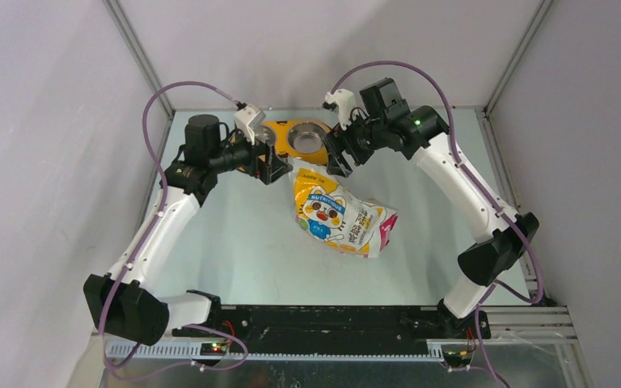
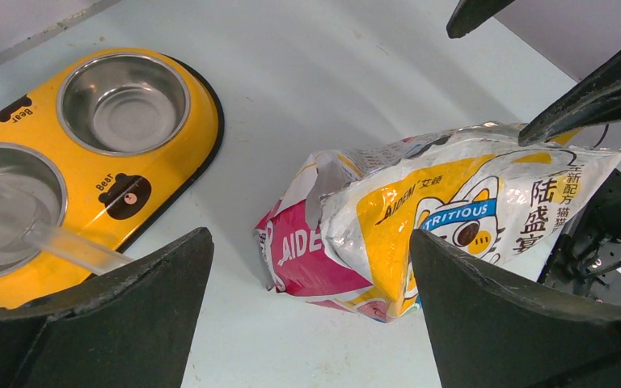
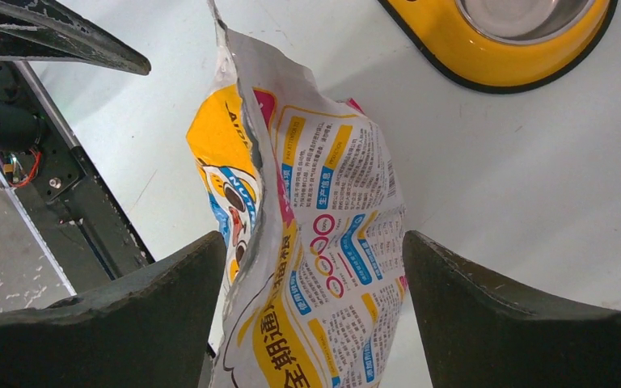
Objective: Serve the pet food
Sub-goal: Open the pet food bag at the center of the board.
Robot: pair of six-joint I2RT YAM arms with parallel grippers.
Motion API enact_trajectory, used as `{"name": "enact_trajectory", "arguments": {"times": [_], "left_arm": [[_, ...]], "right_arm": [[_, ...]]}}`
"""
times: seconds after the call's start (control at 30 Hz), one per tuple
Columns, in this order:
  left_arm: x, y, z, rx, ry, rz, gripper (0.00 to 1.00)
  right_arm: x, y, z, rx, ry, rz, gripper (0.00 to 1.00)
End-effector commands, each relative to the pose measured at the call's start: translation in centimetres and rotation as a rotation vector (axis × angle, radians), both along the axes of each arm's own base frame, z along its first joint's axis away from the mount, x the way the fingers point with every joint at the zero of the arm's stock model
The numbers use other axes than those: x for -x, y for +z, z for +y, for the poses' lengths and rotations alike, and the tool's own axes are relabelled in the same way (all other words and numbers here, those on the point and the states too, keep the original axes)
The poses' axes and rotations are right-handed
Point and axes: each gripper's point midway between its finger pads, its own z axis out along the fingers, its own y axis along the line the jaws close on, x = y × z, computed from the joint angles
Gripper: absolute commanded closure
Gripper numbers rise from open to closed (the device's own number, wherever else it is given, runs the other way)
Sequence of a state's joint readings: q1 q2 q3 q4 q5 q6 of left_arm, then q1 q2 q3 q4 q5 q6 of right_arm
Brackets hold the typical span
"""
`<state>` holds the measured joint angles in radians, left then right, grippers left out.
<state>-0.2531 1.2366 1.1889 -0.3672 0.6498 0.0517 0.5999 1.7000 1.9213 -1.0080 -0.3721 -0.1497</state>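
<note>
The pet food itself is hidden; only its glossy yellow, white and pink bag (image 1: 338, 216) with a cartoon cat shows, lying mid-table with its top end raised toward the back. My right gripper (image 3: 311, 242) is open and just above that raised top edge of the bag (image 3: 323, 210), with nothing between its fingers. Just left of the bag, my left gripper (image 2: 309, 236) is open over bare table with nothing between its fingers. The bag (image 2: 445, 218) lies ahead of it.
A yellow oval double-bowl feeder (image 1: 279, 132) with two steel bowls stands at the back, just behind both grippers. A translucent plastic scoop (image 2: 16, 230) rests in its left bowl (image 2: 44, 174). Grey walls close in the table on three sides.
</note>
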Motion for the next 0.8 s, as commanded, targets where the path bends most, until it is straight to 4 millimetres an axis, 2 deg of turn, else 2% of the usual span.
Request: {"name": "enact_trajectory", "arguments": {"times": [0.0, 0.5, 0.77], "left_arm": [[-0.1, 0.5, -0.5, 0.018, -0.015, -0.020, 0.00], [-0.1, 0.3, -0.7, 0.026, -0.024, -0.009, 0.00], [-0.1, 0.2, -0.8, 0.027, -0.026, -0.006, 0.00]], "right_arm": [[-0.5, 1.4, -0.1, -0.039, 0.000, -0.036, 0.17], [-1.4, 1.0, -1.1, -0.030, -0.032, -0.027, 0.16], [-1.4, -0.3, -0.6, -0.004, -0.012, 0.000, 0.16]]}}
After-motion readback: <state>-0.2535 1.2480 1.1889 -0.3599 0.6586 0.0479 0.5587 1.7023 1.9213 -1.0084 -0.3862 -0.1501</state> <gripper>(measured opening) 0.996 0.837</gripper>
